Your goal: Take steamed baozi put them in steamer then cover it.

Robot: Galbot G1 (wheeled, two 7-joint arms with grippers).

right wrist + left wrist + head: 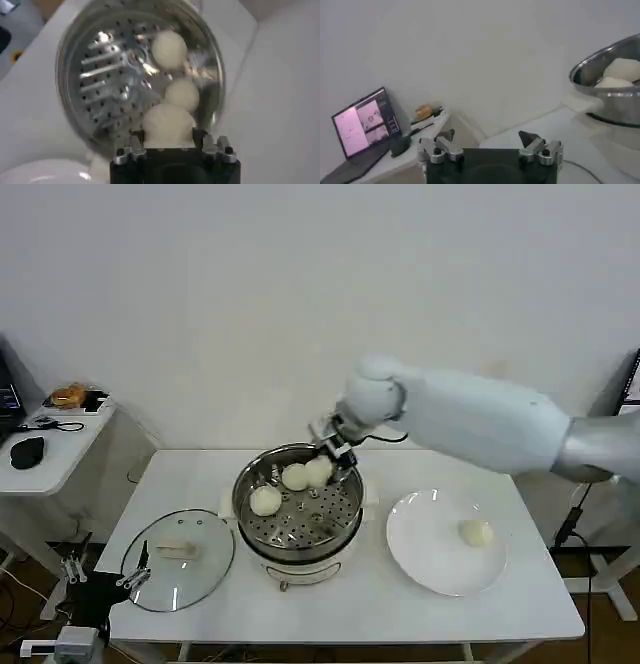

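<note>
The right wrist view shows the right hand (169, 141) pinching a bun (168, 124) inside the steamer (298, 502), beside two buns. The plate (420, 549) holds one. The left hand (490, 145), spread, idles; the lid (178, 559) lies on the counter (480, 614).

steamer (297, 509): shiny perforated metal | baozi (265, 500): smooth matt dough | cover (178, 559): clear glossy glass
</note>
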